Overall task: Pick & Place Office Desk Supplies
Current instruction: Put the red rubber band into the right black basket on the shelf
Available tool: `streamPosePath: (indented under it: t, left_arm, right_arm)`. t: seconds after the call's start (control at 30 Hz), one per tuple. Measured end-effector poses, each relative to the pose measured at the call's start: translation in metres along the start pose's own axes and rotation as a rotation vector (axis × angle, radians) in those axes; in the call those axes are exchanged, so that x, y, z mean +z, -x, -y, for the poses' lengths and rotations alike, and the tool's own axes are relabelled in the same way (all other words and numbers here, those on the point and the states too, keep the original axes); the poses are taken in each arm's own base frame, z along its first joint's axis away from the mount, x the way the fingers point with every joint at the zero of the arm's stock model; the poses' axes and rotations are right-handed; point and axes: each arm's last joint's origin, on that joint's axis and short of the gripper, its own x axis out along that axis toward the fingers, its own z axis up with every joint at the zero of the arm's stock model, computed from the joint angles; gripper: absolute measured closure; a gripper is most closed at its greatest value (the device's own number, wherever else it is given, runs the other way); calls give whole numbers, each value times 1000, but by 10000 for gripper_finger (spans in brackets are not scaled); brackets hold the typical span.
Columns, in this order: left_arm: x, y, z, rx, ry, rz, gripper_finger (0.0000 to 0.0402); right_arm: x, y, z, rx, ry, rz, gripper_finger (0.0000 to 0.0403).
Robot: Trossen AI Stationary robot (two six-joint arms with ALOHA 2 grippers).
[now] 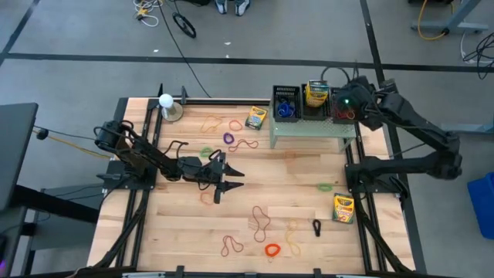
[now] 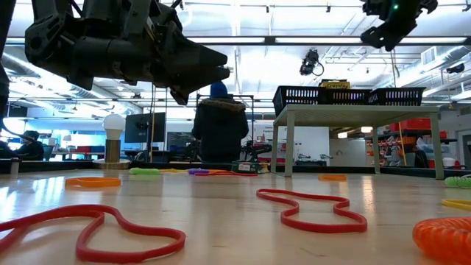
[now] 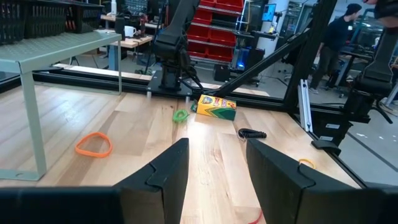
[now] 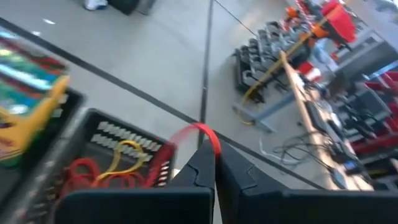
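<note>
Your left hand is hanging over the middle of the tabletop with its fingers spread and nothing between them; loose bands are lying all around, so you risk coming down on bare wood. Farther back, your right hand is pinching a red rubber band shut above the black bin on the green stand; let go off-centre and the band is landing outside. You can see how deep that bin is.

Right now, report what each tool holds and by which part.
Right tool: a red rubber band, pinched at one end of its loop above the bin. Left tool: open, holding nothing.
</note>
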Motion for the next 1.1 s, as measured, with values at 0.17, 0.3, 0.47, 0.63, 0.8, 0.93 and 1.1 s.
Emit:
streamPosePath:
  t: [0.17,0.3,0.47,0.63,0.8,0.93,1.1]
  left_arm:
    - [0,0,0,0,0,-1,234]
    - [0,0,0,0,0,-1,234]
    - [0,0,0,0,0,-3,234]
    - [-1,0,0,2,3,-12,234]
    - [-2,0,0,-3,9,-15,234]
    - [-2,0,0,-7,9,-16,234]
    - [-2,0,0,-6,8,-18,234]
  right_arm:
    - [3,-10,7,-69,-20,-23,400]
    - [5,-13,7,-25,-50,-38,400]
    - [7,-18,-2,50,-45,-72,400]
    - [11,-30,-20,90,-23,-135,399]
    - [13,-42,-35,69,5,-187,386]
    - [13,-46,-38,59,13,-209,366]
    - [8,-46,-37,79,-5,-256,309]
